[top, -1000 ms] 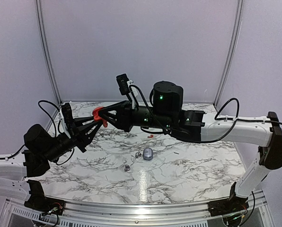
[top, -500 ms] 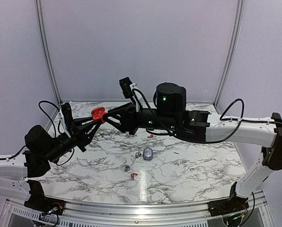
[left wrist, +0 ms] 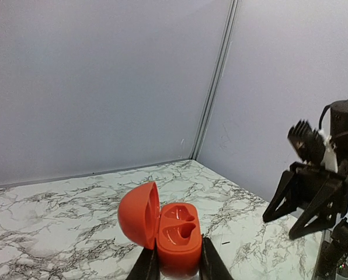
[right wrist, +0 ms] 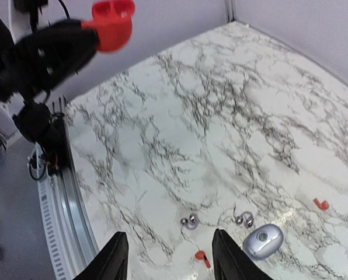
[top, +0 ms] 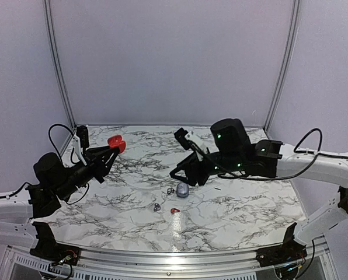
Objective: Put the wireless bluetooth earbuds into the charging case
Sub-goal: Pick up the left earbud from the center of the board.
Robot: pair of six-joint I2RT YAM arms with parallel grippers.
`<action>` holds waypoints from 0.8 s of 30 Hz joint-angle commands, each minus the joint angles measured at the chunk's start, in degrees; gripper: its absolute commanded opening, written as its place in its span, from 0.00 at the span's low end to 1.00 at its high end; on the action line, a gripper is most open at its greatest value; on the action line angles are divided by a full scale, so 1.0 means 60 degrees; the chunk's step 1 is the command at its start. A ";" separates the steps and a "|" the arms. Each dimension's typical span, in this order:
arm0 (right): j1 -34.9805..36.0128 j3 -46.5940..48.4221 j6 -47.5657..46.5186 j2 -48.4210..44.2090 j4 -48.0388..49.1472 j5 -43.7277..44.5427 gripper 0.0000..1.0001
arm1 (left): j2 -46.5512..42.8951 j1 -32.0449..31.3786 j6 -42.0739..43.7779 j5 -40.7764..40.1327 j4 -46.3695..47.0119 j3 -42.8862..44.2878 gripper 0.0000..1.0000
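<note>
A red charging case is held up in the air with its lid open and both sockets empty; my left gripper is shut on its base. The same red case shows at the left in the top view, and the left gripper sits just below it. My right gripper hangs open and empty over the table middle. Below it lies one red earbud, and another red earbud lies farther off. Two silvery earbuds rest nearby.
A closed lilac-silver case lies on the marble table beside the silvery buds. The right gripper shows at the right of the left wrist view. Walls close off the back and sides, and a metal rail runs along the near edge.
My right arm has drawn back from the red case, swung right and down over the table middle, and opened its jaws. A red earbud now lies on the table front.
</note>
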 commanded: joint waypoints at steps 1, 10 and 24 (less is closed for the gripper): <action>-0.0027 0.0038 -0.0975 0.1190 -0.2138 -0.0360 0.48 | -0.0105 0.0076 -0.0329 0.0183 -0.0583 -0.0120 0.00; 0.0352 0.1767 -0.2590 0.3676 -0.4640 0.0261 0.47 | -0.0096 0.0115 -0.0758 0.2264 -0.2479 -0.0153 0.00; 0.0719 0.2973 -0.4490 0.5573 -0.5552 0.1351 0.44 | -0.1046 -0.0184 -0.1134 0.2848 -0.2412 -0.1731 0.00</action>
